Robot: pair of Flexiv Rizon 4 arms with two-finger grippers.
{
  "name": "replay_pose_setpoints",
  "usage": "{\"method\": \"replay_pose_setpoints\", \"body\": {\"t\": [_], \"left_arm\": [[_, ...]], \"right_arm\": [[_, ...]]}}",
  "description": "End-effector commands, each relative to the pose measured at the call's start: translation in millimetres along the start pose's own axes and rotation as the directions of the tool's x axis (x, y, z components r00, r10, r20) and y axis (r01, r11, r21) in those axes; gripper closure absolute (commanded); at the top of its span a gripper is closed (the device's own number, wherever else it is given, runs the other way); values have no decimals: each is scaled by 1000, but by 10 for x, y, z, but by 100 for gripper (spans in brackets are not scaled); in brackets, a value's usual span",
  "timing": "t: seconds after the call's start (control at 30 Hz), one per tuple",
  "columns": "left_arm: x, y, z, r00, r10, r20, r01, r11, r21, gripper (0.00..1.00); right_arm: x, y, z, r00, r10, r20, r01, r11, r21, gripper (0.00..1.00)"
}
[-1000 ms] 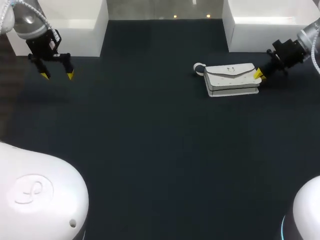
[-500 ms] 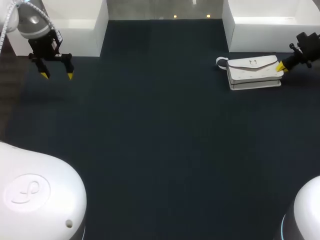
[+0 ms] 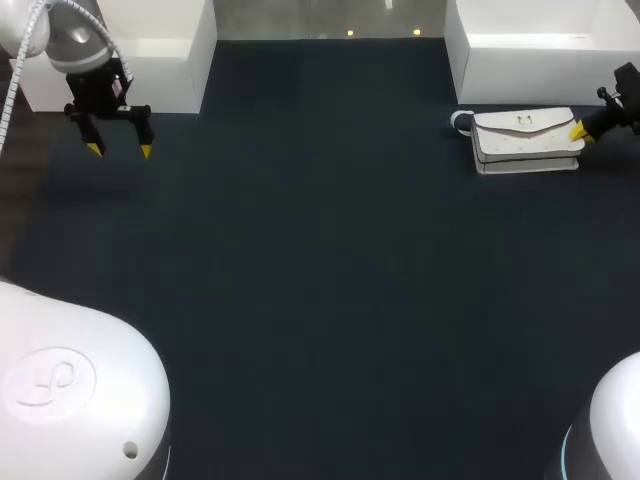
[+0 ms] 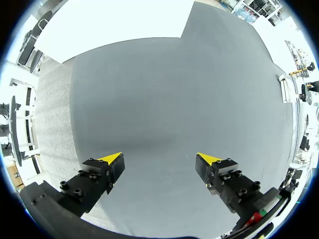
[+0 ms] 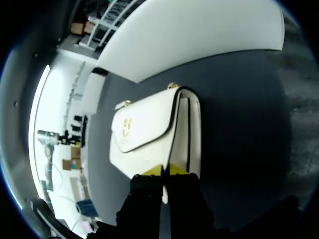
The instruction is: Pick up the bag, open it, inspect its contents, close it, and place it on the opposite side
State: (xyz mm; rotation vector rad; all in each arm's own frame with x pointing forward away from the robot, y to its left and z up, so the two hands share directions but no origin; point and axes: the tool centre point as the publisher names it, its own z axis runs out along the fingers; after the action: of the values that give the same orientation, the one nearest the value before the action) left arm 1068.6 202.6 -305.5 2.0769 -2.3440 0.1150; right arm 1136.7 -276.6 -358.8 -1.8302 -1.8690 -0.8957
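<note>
- The table (image 3: 300, 280): the bag (image 3: 528, 140) sits at the far upper right of the head view, close to the edge on your right arm's side. Any drift further right could take it off the cloth, or carry your arm past where it can work.
- The white block (image 3: 540, 60) at the upper right: it stands just behind the bag. If you lift with a swing, the bag may knock against its wall and twist in the grip.
- The bag itself (image 5: 154, 134): the right gripper (image 3: 580, 130) holds it by one end only, fingers drawn narrow on the near edge (image 5: 166, 170). So thin a pinch may slip, and the free end may sag or turn as it rises.
- The left gripper (image 3: 118, 148): it hangs wide open (image 4: 159, 159) at the upper left with nothing in it, well apart from the bag. Opening probably needs both — try it one-handed and the bag may simply slide.
- The strap loop (image 3: 461, 121) at the bag's left end: it may drag or catch on the cloth.
- The clasp (image 5: 125, 125) on the flap: it is small, so a finger may miss it.
</note>
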Motion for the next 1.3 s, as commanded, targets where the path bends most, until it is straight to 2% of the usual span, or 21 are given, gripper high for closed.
{"method": "replay_pose_setpoints", "body": {"t": [0.03,0.47,0.83,1.03,1.3], "left_arm": [[0,-33,8,1000,-4,2,4,1000,-4,0],[-10,-38,14,1000,-8,4,8,1000,-3,0],[-10,-38,14,1000,-8,4,8,1000,-3,0],[-10,-38,14,1000,-8,4,8,1000,-3,0],[-10,-38,14,1000,-8,4,8,1000,-3,0]], "right_arm": [[-64,90,-16,998,11,-64,11,946,325,100],[-78,118,-15,999,8,-53,9,947,320,100],[-352,351,-183,999,-13,-46,28,935,355,100],[-586,477,-233,995,-40,-96,77,904,421,100],[-724,632,-331,988,-80,-136,136,866,482,100]]}}
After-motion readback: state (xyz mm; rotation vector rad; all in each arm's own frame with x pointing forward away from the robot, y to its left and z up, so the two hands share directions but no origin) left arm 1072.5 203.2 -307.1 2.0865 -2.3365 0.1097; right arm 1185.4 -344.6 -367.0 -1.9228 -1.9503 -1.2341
